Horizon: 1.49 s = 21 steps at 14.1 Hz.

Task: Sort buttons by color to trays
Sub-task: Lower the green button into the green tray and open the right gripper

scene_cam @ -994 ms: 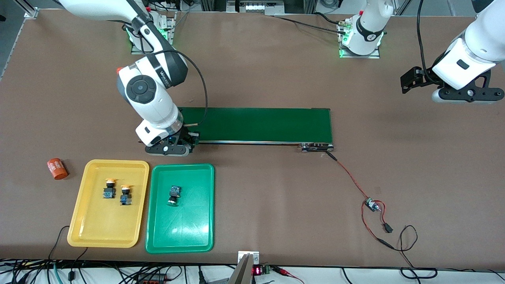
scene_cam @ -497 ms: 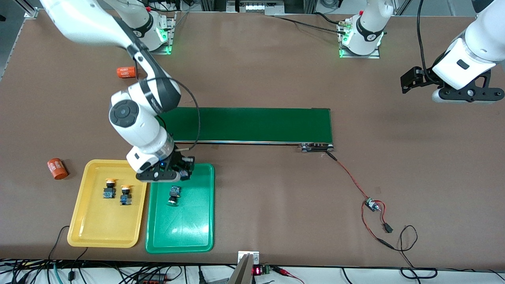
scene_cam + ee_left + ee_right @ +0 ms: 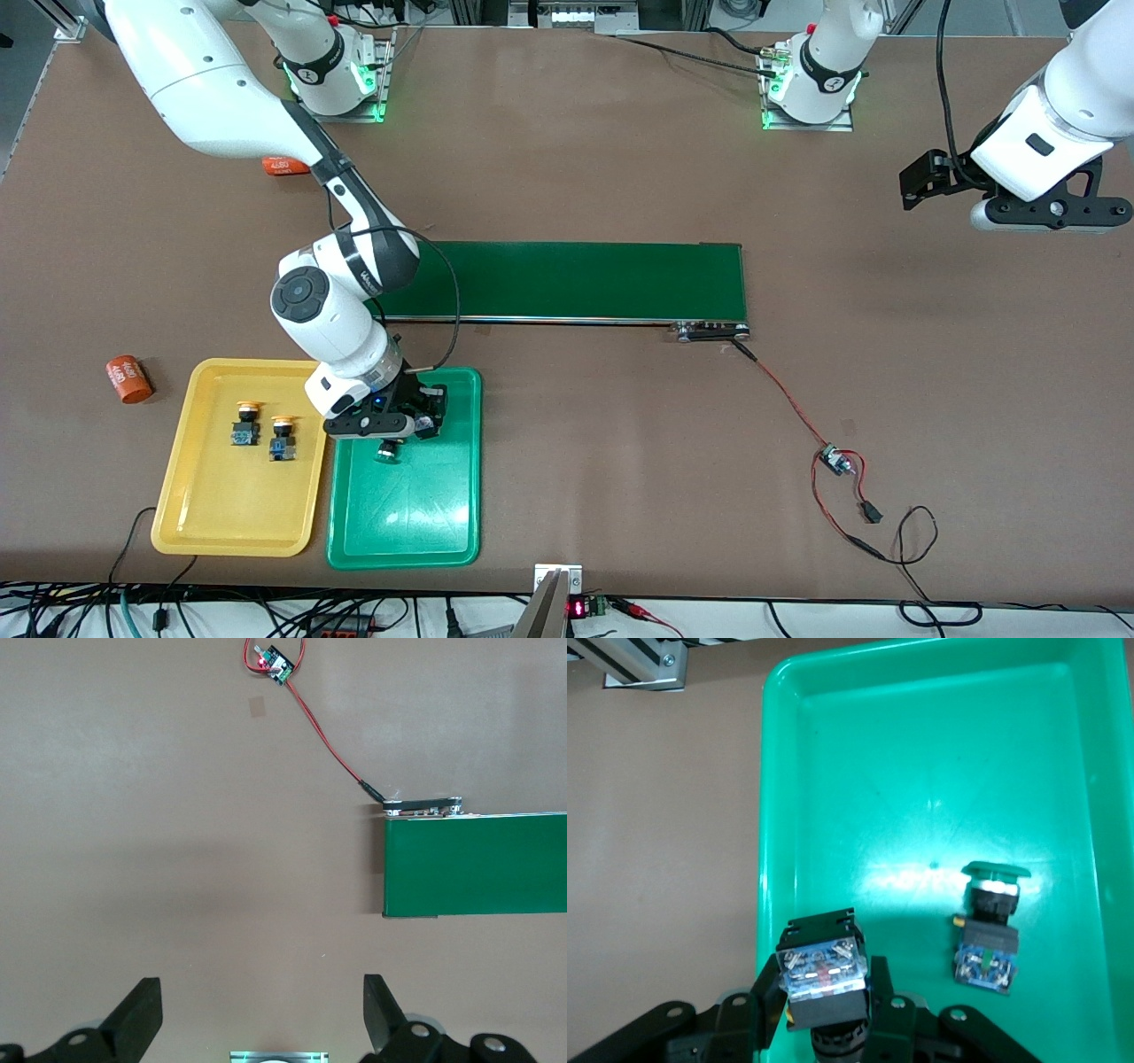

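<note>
Worktop (image 3: 620, 159): brown, carrying a long dark green belt (image 3: 576, 279) and two trays side by side, nearer the front camera than the belt.
Green tray (image 3: 443, 532): one green-capped button (image 3: 986, 930) lies in it on its side.
Yellow tray (image 3: 221, 523): two yellow-capped buttons (image 3: 246, 423) rest here – sorted, by my reading.
Right hand (image 3: 828, 1010): over the green tray, clamped on the blocky body of a fourth button (image 3: 822, 970), cap downward.
Left hand (image 3: 261, 1014): spread wide, empty, waiting over bare worktop at the left arm's end.
Handling: likely light, rigid plastic – flat body sides give the surest hold; the round cap may roll.
</note>
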Each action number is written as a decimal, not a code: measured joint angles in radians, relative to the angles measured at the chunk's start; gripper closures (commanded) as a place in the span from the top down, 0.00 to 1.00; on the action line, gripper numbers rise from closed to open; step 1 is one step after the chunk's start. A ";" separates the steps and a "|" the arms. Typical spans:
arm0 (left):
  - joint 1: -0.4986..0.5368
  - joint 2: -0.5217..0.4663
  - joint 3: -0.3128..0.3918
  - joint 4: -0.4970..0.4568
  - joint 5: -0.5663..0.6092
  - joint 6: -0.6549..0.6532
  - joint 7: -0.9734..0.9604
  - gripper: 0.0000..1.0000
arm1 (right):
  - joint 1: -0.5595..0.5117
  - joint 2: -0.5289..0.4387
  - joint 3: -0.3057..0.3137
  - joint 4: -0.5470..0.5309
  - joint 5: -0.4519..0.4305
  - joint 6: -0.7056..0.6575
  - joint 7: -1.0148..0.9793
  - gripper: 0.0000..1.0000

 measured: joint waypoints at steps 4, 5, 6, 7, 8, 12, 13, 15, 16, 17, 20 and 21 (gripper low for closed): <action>0.000 0.000 0.000 0.000 0.000 0.000 0.000 1.00 | 0.039 0.063 -0.049 0.062 0.000 0.023 -0.015 0.20; 0.000 0.000 0.000 0.000 0.000 0.000 0.000 1.00 | 0.046 0.076 -0.056 0.071 0.000 0.031 -0.015 0.23; 0.000 0.000 0.000 0.000 0.000 0.000 0.000 1.00 | 0.050 0.085 -0.060 0.075 0.000 0.037 -0.015 0.41; 0.000 0.000 0.000 0.000 0.000 -0.001 0.000 1.00 | 0.051 0.090 -0.062 0.078 0.000 0.038 -0.015 0.60; 0.000 0.000 0.000 0.000 0.000 -0.001 0.000 1.00 | 0.051 0.094 -0.064 0.081 0.000 0.039 -0.015 0.82; 0.002 0.000 0.000 0.000 0.000 -0.001 0.000 1.00 | 0.051 0.094 -0.069 0.085 0.000 0.039 -0.015 1.00; 0.002 0.000 0.000 0.000 0.000 -0.001 0.000 1.00 | 0.051 0.094 -0.071 0.086 0.000 0.039 -0.015 1.00; 0.002 0.000 0.000 0.001 0.000 -0.001 0.000 1.00 | 0.051 0.094 -0.076 0.088 0.000 0.040 -0.015 1.00; 0.001 0.000 0.000 0.004 0.000 -0.001 0.000 1.00 | 0.051 0.093 -0.078 0.092 0.000 0.041 -0.015 1.00; 0.000 0.000 -0.002 0.008 0.000 -0.001 0.000 1.00 | 0.051 0.091 -0.079 0.098 0.000 0.041 -0.015 1.00; 0.000 0.000 -0.007 0.012 0.000 -0.013 0.000 1.00 | 0.048 0.056 -0.084 0.102 0.000 -0.017 -0.015 1.00; 0.000 0.000 -0.007 0.012 0.000 -0.019 0.000 1.00 | 0.045 0.032 -0.086 0.104 0.000 -0.073 -0.016 1.00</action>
